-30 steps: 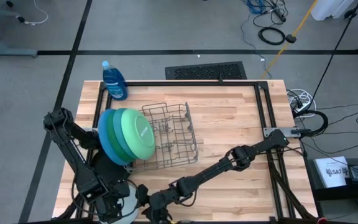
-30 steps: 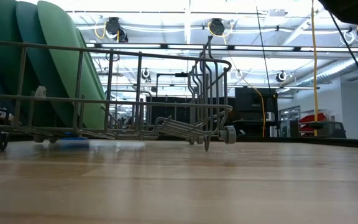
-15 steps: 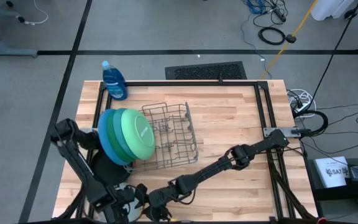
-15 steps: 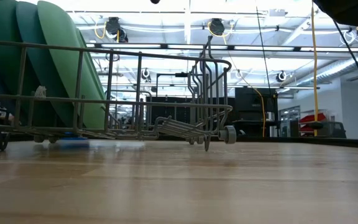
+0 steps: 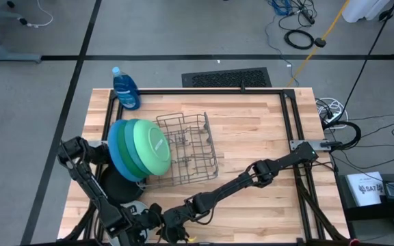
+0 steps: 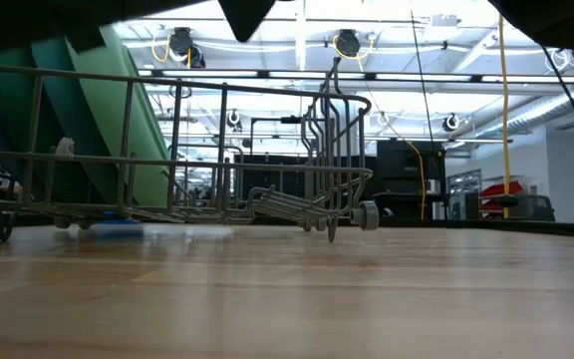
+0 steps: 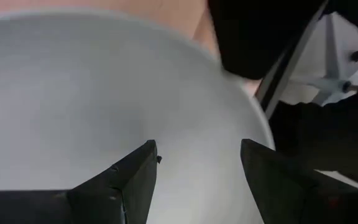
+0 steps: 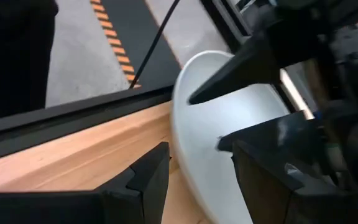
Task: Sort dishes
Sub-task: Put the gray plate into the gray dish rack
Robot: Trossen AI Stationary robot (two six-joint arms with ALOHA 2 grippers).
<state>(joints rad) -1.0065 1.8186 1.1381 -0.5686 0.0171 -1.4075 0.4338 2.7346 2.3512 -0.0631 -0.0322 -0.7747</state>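
Grey wire rack (image 5: 187, 150) with 4 upright plates (image 5: 139, 147).

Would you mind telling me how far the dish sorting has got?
Done: the large blue plate, dark green plate, teal plate and light green plate stand in the wire rack. In hand: the pale plate is at the table's front edge, with the left hand and right hand both at it. Left: the black plate, flat on the table.
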